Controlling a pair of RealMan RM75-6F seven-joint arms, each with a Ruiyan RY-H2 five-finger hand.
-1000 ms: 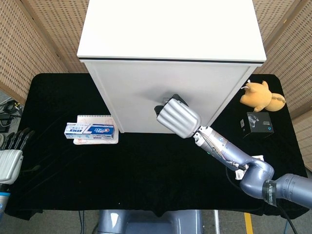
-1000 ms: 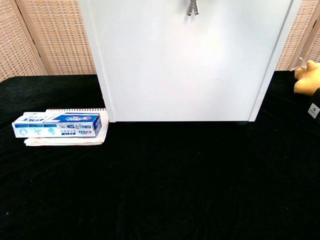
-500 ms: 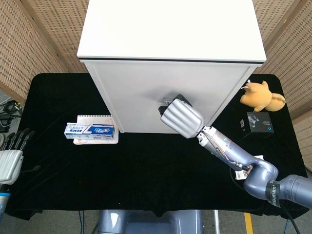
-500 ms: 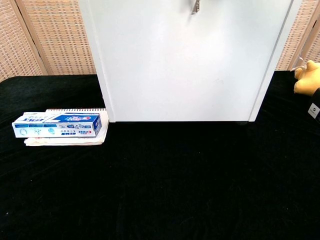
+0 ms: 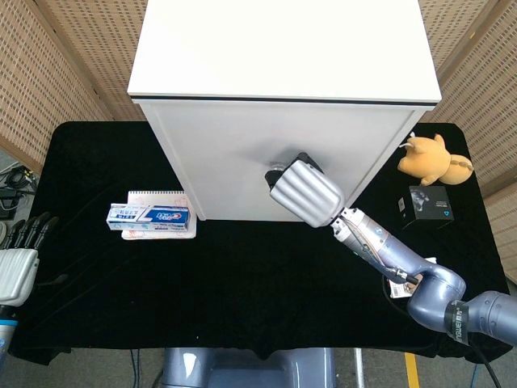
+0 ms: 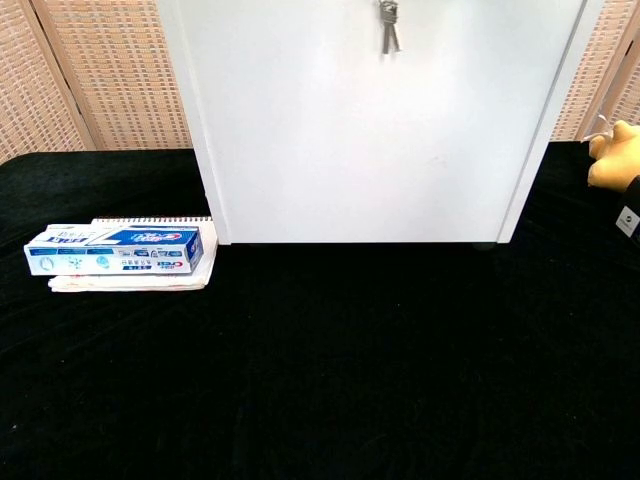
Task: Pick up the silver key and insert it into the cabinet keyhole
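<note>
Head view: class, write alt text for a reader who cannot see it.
The robot's right hand is raised against the front of a white cabinet on a black table. Its left hand rests at the table's left edge; a toothpaste box lies left of the cabinet.

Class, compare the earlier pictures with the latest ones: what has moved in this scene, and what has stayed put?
The right hand drifted slightly rightward along the cabinet front. The dangling keys hang lower in the chest view than before. The left hand, toothpaste box, plush toy and black box stayed put.
</note>
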